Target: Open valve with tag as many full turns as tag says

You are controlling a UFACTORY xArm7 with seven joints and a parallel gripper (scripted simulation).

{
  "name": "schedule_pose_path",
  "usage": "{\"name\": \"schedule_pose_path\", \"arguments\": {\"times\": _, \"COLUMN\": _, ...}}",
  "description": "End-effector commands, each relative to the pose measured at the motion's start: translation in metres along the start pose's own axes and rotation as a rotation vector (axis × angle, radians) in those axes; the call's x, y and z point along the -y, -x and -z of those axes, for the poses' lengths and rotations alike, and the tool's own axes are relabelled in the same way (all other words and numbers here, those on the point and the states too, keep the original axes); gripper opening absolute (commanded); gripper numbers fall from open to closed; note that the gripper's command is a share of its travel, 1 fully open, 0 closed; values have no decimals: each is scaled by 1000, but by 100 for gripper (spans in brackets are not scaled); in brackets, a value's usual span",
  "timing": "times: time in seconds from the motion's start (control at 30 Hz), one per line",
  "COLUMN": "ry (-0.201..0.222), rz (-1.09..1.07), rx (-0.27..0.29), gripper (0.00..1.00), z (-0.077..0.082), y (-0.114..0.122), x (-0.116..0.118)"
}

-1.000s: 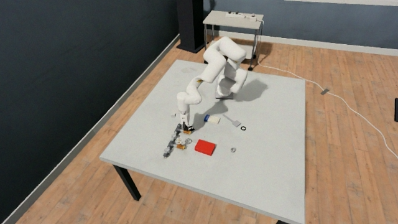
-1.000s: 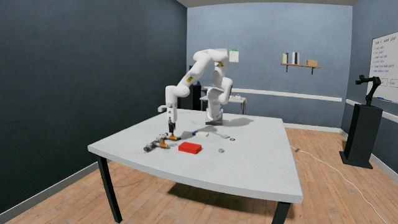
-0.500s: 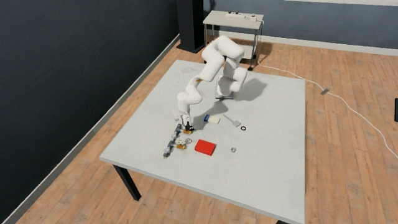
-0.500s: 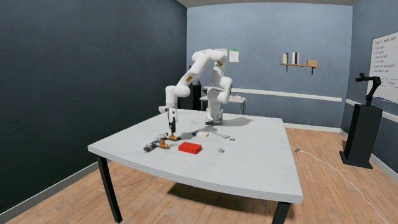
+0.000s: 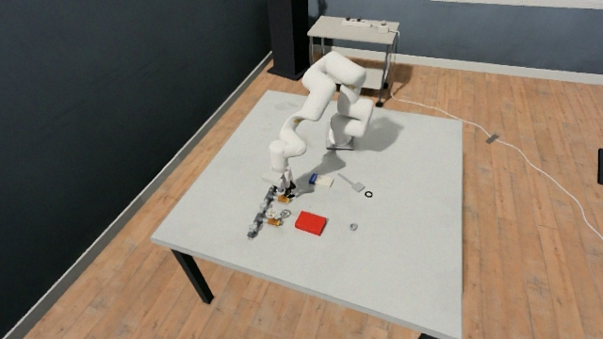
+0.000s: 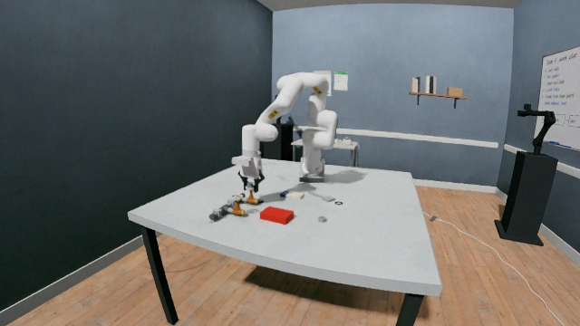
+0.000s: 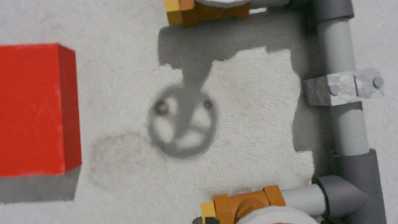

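A grey pipe (image 5: 261,212) lies on the table with two orange-bodied valves branching off it. My gripper (image 5: 284,190) stands straight down over the far valve (image 5: 284,198) and is shut on its handwheel; it also shows in the exterior view (image 6: 250,187). The near valve (image 5: 273,220) stands free. A round grey spoked shadow lies between the two valves, closer to the near one (image 7: 207,10). In the wrist view the pipe (image 7: 345,120) runs down the right and my fingers are out of sight.
A red block (image 5: 311,222) lies just right of the near valve. Further right are a white box with a blue end (image 5: 321,180), a flat grey tool (image 5: 352,183), a black ring (image 5: 368,193) and a small metal nut (image 5: 353,226).
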State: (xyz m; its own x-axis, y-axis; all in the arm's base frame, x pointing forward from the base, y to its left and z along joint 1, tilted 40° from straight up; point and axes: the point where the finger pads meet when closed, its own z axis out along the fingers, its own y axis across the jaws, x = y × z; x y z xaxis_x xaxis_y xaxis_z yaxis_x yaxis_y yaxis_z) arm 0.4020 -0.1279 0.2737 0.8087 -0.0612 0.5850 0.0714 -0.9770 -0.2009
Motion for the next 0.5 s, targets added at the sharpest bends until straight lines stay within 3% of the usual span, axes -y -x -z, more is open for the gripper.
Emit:
{"name": "schedule_pose_path", "arguments": {"times": 0.0, "ry": -16, "rz": 278, "rx": -15, "gripper": 0, "z": 1, "y": -1, "x": -1}}
{"name": "schedule_pose_path", "arguments": {"times": 0.33, "ry": -3, "rz": 774, "rx": -17, "gripper": 0, "z": 1, "y": -1, "x": -1}}
{"name": "schedule_pose_path", "arguments": {"times": 0.4, "ry": -3, "rz": 774, "rx": -17, "gripper": 0, "z": 1, "y": -1, "x": -1}}
{"name": "schedule_pose_path", "arguments": {"times": 0.47, "ry": -3, "rz": 957, "rx": -20, "gripper": 0, "z": 1, "y": -1, "x": -1}}
